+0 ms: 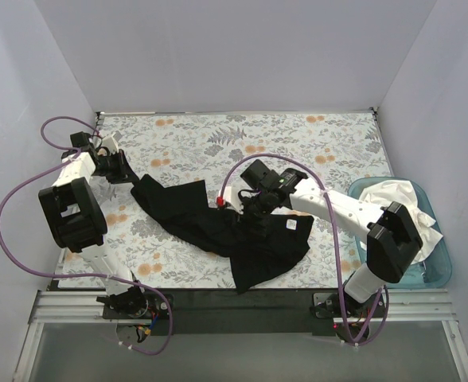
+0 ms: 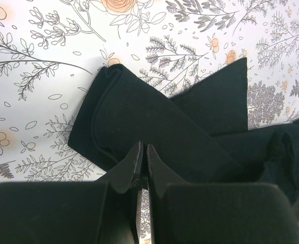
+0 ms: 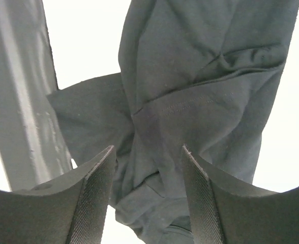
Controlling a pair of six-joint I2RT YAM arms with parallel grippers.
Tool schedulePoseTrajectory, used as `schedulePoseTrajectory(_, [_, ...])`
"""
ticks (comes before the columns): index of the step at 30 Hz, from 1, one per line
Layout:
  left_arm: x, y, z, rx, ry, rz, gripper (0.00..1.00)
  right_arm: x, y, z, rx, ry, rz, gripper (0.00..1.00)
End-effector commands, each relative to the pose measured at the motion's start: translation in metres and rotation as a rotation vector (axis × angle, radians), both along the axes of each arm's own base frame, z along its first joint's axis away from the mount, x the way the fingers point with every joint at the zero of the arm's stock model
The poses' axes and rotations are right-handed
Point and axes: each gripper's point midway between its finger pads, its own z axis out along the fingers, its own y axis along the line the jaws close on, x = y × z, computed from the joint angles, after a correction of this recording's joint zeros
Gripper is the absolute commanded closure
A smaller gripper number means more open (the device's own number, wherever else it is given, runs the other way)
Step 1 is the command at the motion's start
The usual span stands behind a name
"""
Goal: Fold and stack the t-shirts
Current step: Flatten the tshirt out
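Top external view showed the black t-shirt lying diagonally on the floral cloth. Its far-left end was at the left gripper, pressed together, and its middle under the right gripper, spread open.

Logged the black t-shirt as soft matt cloth, finely knit and creased, with a stitched hem visible up close. Logged the white t-shirts as similar soft matt cloth, rumpled. Noted the sheet as thin printed cloth, flat and without shine. Noted the tub as translucent teal plastic, smooth and slightly glossy. Found the pads of the right gripper matt black and finely ribbed. Found the left gripper in smooth matt black plastic. Recorded arm shells as smooth white plastic with a slight sheen, cables as smooth purple sheathing, and rails as dull grey metal.
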Motion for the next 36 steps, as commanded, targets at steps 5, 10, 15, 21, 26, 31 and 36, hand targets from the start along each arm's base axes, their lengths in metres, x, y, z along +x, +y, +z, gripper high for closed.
schedulePoseTrajectory(5, [0.005,-0.001,0.020,0.000,-0.048,-0.017,1.00,0.006,0.008,-0.018,-0.102,-0.156,0.043,0.36])
schedulePoseTrajectory(10, [0.003,-0.002,0.019,-0.005,-0.044,-0.017,1.00,0.009,0.019,-0.026,-0.105,-0.159,0.044,0.36])
schedulePoseTrajectory(15, [0.004,-0.002,0.020,0.000,-0.048,-0.020,1.00,0.005,0.027,-0.035,-0.110,-0.133,0.061,0.38])
schedulePoseTrajectory(21, [0.004,-0.001,0.017,0.001,-0.041,-0.023,1.00,0.003,0.029,-0.037,-0.105,-0.117,0.070,0.43])
schedulePoseTrajectory(26, [0.005,-0.002,0.016,-0.004,-0.040,-0.021,1.00,0.002,0.032,-0.032,-0.088,-0.116,0.066,0.72])
schedulePoseTrajectory(31, [0.011,-0.001,0.028,-0.007,-0.062,-0.016,1.00,0.020,0.028,-0.011,-0.049,-0.165,0.011,0.99])
schedulePoseTrajectory(36, [0.030,0.017,0.067,0.036,-0.154,0.009,1.00,0.086,0.000,0.047,0.062,-0.263,-0.156,0.99])
